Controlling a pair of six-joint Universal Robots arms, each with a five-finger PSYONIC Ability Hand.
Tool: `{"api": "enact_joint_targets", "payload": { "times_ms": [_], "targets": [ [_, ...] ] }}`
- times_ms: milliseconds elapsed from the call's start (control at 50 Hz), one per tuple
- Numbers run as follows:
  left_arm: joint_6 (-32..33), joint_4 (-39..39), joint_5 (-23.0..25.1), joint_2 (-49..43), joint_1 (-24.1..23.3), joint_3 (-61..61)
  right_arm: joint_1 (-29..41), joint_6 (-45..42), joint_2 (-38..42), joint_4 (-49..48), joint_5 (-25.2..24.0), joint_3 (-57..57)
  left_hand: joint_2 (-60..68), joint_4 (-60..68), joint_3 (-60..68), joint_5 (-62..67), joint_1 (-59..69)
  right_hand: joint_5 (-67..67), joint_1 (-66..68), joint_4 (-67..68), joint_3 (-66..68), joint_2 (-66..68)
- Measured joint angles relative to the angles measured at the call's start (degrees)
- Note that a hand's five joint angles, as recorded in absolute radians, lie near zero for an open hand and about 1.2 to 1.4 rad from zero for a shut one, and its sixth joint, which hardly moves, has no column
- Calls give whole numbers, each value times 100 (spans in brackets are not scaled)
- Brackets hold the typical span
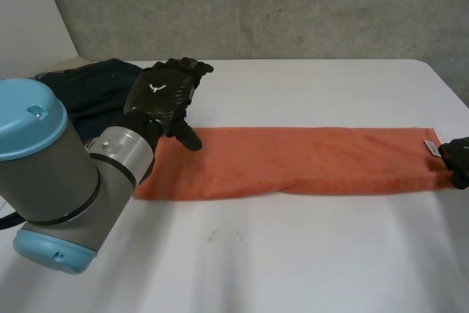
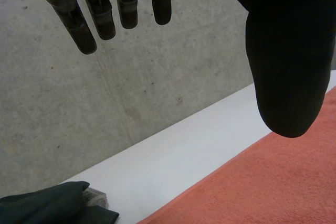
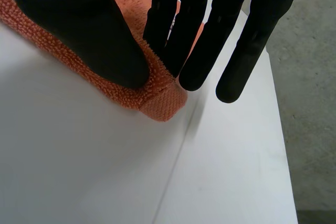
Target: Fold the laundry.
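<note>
Towel (image 1: 293,160): my right hand (image 3: 79,19), cropped in head view, pinches its corner; left hand (image 1: 163,93) hangs straight-fingered, empty.

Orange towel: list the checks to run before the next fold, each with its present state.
1. Right hand grips the orange towel: thumb and fingers pinch a corner at its right end. Ok.
2. Left hand grips the left end: its fingers are straight, it hovers above the towel and holds nothing. Not ok.
3. Towel lies flat as one long strip on the white table. Ok.
4. Towel's left end is square and unbunched: the left arm covers it in the head view. Cannot tell.
5. Dark clothes lie apart from the towel's left end: they are close, and the gap is hidden. Cannot tell.
</note>
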Motion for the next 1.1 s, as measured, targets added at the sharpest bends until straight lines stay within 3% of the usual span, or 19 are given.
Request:
{"api": "enact_joint_targets", "payload": {
  "times_ms": [200,280,380,540,580,600,660,740,860,880,1000,1100],
  "targets": [
    [0,-7,-13,75,3,-27,-581,-370,-118,116,232,-216,0,0,0,0,0,0,0,23,30,0],
    [2,-9,-16,127,10,-42,-933,-1001,-261,168,523,-387,0,0,0,0,0,0,0,25,30,0],
    [6,-9,-20,166,34,-31,-694,-1227,-488,156,666,-530,0,0,0,0,0,0,0,31,31,0],
    [3,-10,-46,330,203,-28,1002,-377,-1175,-154,541,-691,0,0,0,0,0,34,0,32,34,0],
    [-3,-11,-103,465,349,-65,2001,-164,-1233,-440,243,-697,0,0,0,0,0,34,0,36,43,9],
    [-3,-12,-113,487,376,-74,2166,-150,-1221,-491,187,-696,0,0,0,0,0,34,0,36,43,9],
    [-3,-21,-176,619,563,-142,3308,-212,-941,-833,-215,-693,0,0,0,0,0,34,0,36,44,9],
    [5,-37,-208,678,696,-229,4238,-560,-397,-1080,-517,-731,0,0,0,0,0,34,0,37,44,9],
    [9,-49,-213,671,747,-329,4900,-1166,295,-1182,-643,-842,0,0,0,0,0,26,-28,25,1,-33],
    [10,-48,-211,657,746,-345,4964,-1248,373,-1181,-639,-864,0,0,0,0,0,-956,-940,-1032,-1136,-1153],
    [27,-22,-190,585,724,-330,4884,-942,186,-1153,-563,-830,0,0,0,0,0,-4738,-4332,-4951,-4913,-4875],
    [37,-2,-176,388,662,-159,4299,209,-548,-1069,-406,-548,0,0,0,0,0,-5254,-4943,-5627,-5598,-5510]
  ]
}}
